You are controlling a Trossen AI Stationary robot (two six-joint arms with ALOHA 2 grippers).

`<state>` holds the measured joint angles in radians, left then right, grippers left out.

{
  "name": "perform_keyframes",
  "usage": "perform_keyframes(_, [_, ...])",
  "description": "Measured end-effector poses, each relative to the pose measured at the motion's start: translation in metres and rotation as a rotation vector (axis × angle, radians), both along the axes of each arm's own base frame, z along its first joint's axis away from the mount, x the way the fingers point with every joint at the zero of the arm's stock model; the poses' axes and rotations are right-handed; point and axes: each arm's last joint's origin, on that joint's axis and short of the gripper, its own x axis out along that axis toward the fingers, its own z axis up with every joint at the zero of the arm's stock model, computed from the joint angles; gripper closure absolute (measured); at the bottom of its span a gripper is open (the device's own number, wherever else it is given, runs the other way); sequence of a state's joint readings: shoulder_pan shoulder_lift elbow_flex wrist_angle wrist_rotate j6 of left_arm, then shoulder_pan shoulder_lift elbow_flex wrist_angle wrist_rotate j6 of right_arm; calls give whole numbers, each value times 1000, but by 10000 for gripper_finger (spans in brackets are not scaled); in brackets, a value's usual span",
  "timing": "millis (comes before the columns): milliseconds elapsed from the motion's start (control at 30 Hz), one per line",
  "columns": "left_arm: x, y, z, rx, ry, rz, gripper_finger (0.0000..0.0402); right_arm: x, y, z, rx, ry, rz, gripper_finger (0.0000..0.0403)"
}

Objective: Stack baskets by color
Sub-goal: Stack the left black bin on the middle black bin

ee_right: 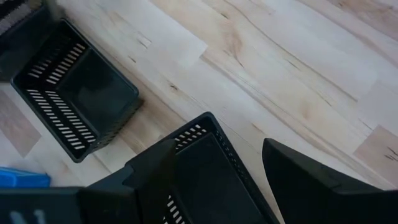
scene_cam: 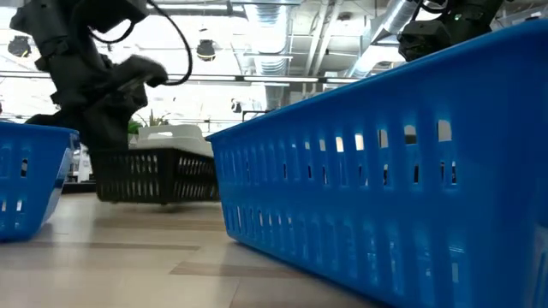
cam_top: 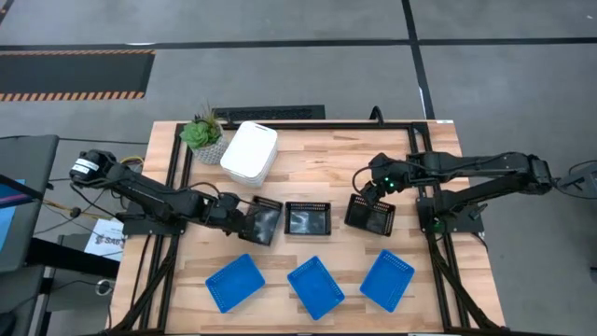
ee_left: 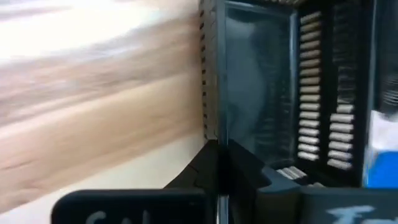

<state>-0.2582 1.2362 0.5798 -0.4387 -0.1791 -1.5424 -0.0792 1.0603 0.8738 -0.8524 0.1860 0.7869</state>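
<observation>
1. High view shows the table [cam_top: 438, 289] holding three rows: a white basket stack [cam_top: 250, 151] at the back beside a potted plant [cam_top: 201, 136], three black baskets across the middle, and three blue baskets [cam_top: 314, 286] along the front.
2. Of the black ones, the left black basket [cam_top: 262, 220] sits tilted, the middle black basket [cam_top: 308, 218] lies free, and the right black basket [cam_top: 370, 215] lies under the right arm.
3. The left gripper [cam_top: 244, 222] is clamped shut on the left black basket's near wall, the rim pinched between its fingers.
4. The right gripper [ee_right: 217, 158] hangs spread wide above the right black basket's rim, one finger inside the wall line, gripping nothing.
5. My judgement: lift the left basket level and clear before carrying it over the middle one, then align corners so it nests squarely.
</observation>
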Motion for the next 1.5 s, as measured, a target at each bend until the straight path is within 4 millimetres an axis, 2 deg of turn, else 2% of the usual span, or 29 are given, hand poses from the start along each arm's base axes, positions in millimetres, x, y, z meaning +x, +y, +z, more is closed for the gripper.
perform_keyframes(267, [19, -3, 37, 45, -85, -88, 401, 0, 0, 0, -3, 1, 5, 138])
perform_keyframes(467, [22, -1, 75, 163, -14, -147, 401, 0, 0, 0, -5, 2, 8, 138])
perform_keyframes(600, [35, 9, 102, 322, -71, -326, 401, 0, 0, 0, -12, 5, 21, 138])
perform_keyframes(767, [60, 36, 120, 441, -100, -507, 401, 0, 0, 0, -14, 6, 21, 138])
perform_keyframes(933, [90, 58, 115, 506, -110, -742, 401, 0, 0, 0, -16, 6, 20, 138])
perform_keyframes(1100, [118, 75, 100, 573, -108, -938, 401, 0, 0, 0, -16, 9, 20, 138])
perform_keyframes(1333, [147, 99, 86, 624, -82, -1090, 401, 0, 0, 0, -14, 5, 17, 138])
perform_keyframes(1500, [159, 105, 76, 580, -90, -1164, 401, 0, 0, 0, -10, 4, 10, 138])
